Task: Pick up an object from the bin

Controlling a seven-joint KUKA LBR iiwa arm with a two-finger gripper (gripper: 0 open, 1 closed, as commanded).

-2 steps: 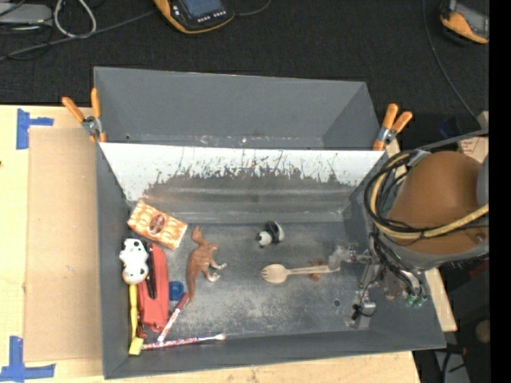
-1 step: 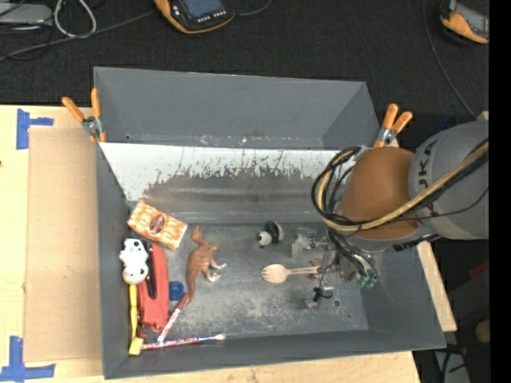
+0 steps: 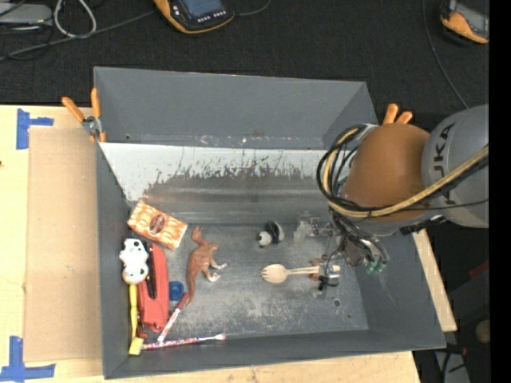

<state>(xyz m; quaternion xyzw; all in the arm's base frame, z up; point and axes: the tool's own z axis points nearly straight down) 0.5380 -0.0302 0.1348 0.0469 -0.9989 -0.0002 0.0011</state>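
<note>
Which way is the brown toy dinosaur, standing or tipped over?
Tipped over: the brown toy dinosaur lies on its side on the bin floor, legs sticking out toward the wooden spoon.

Single camera, fixed above the grey metal bin [image 3: 239, 126], looking down with a tilt from the bin's near side. The bin's far wall shows its inner face broadly and the near wall is foreshortened. Range is moderate, with the whole bin in frame. The arm [image 3: 455, 166] enters over the bin's right rim. A black surface [image 3: 319, 38] lies beyond the bin's far rim.
</note>
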